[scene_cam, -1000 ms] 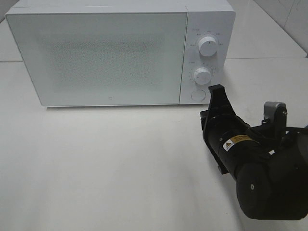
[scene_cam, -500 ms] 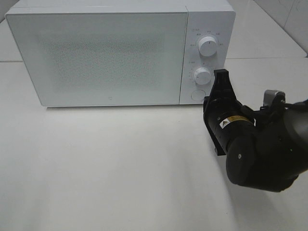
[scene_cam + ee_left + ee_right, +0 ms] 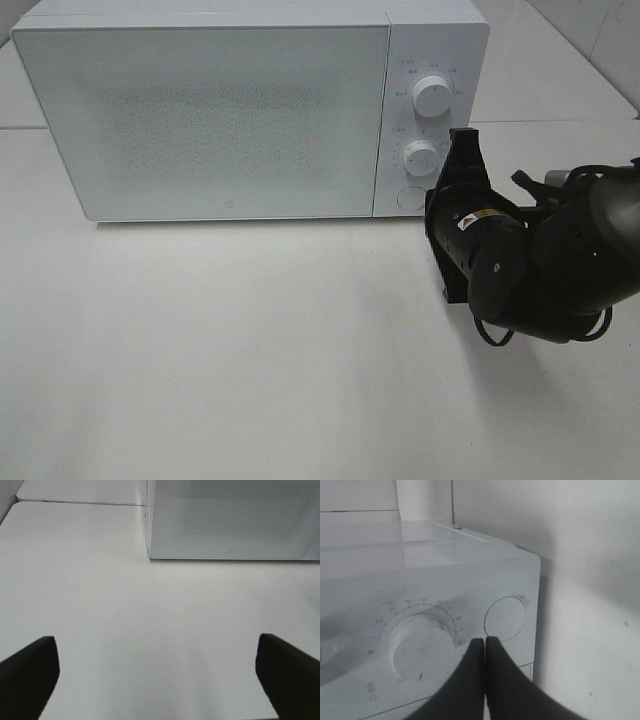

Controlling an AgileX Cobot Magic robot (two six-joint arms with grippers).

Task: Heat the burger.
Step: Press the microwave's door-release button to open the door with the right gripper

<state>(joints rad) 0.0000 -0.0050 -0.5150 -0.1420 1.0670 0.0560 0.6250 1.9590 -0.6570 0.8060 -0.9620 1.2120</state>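
Well, bench (image 3: 250, 350): white and plain, it filled the exterior high view from the near edge to the far edge.
Microwave (image 3: 250, 12): a white box that stood along the far edge of the bench, its front facing the near edge and its control panel on the side nearer the right edge.
Door (image 3: 200, 120): shut, with a speckled, frosted front that let nothing inside show.
Burger: not to be seen in any view; whether it sat behind the shut door could not be told.
Right arm (image 3: 540, 260): black and bulky, it reached in from the right edge of the bench toward the microwave's control panel.
Right pincer (image 3: 484, 641): closed, its two dark fingers pressed flat together with nothing between them. The tips sat right at the panel, between the lower knob and the round button; whether they touched it could not be told.
Left pincer (image 3: 157, 675): spread wide and empty, its dark fingers (image 3: 27, 675) well apart above bare bench, pointing at the microwave's lower front.
Upper knob (image 3: 432, 96): white, on the top half of the panel.
Lower knob (image 3: 421, 158): white, ringed with small marks, just beside the right pincer's tip.
Round button (image 3: 409, 197): white, at the panel's bottom, below the lower knob.
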